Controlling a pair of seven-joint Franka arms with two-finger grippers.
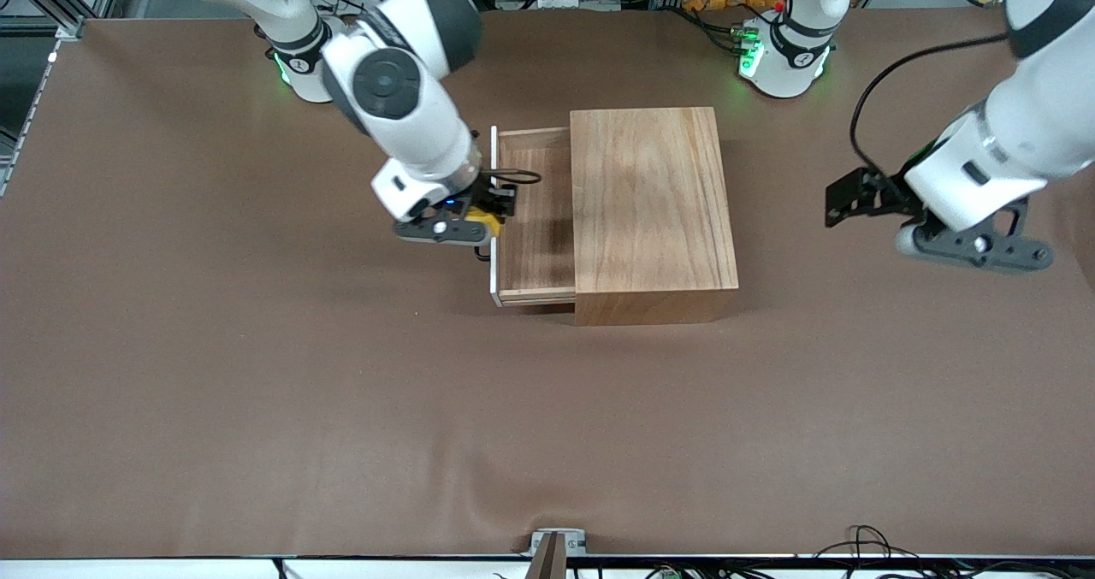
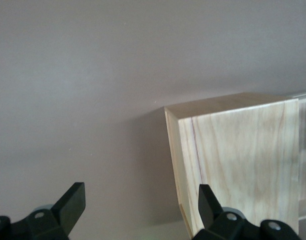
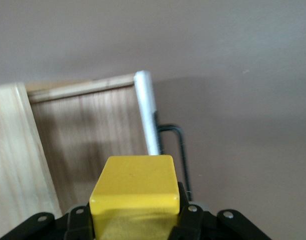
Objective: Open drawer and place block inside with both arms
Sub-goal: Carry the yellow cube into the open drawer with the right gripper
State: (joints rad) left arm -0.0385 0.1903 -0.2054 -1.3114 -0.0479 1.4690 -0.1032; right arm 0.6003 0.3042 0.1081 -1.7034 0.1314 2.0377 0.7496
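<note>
The right gripper [image 1: 489,217], fingers clamped on the block [image 3: 135,186], hangs over the drawer [image 1: 535,220]'s front panel, tray lying toward the wooden box [image 1: 650,203]; the left gripper [image 2: 138,207] waits wide open.

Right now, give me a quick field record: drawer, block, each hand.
drawer: pulled out of the wooden box toward the right arm's end of the table; tray floor bare
block: yellow, gripped in the right hand, not yet in the tray
right hand: shut on the block, over the drawer's front panel by the wire handle
left hand: open, holding nothing, over bare table at the left arm's end, waiting
</note>
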